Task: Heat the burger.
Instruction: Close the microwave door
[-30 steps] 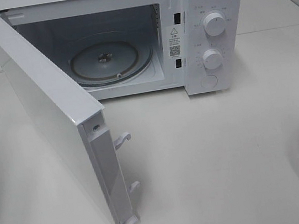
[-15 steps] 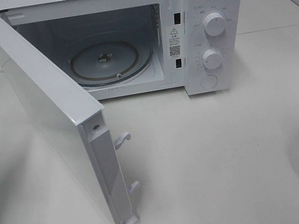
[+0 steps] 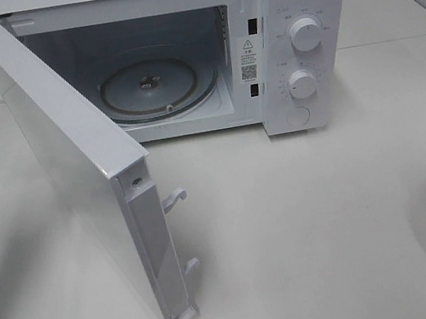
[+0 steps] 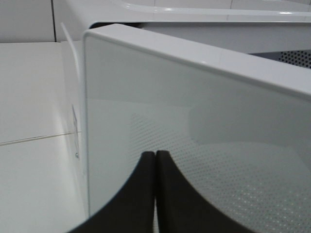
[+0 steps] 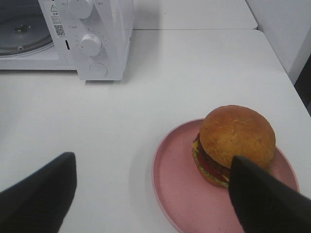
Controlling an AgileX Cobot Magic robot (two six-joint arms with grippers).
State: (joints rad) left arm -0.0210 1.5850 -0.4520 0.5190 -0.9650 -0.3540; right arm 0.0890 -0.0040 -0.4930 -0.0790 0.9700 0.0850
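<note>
We had a white microwave (image 3: 183, 60) sitting at the back of a white table (image 3: 309, 225), door (image 3: 80, 170) swung wide open toward the front, its two latch hooks (image 3: 175, 200) sticking out of the free edge. Inside we could see the round glass turntable (image 3: 159, 88), bare. Two white knobs (image 3: 305, 34) were stacked on the control panel, with a round button (image 3: 297, 116) below them. Off to the right sat a pink plate (image 5: 180, 179), well apart from the microwave.
</note>
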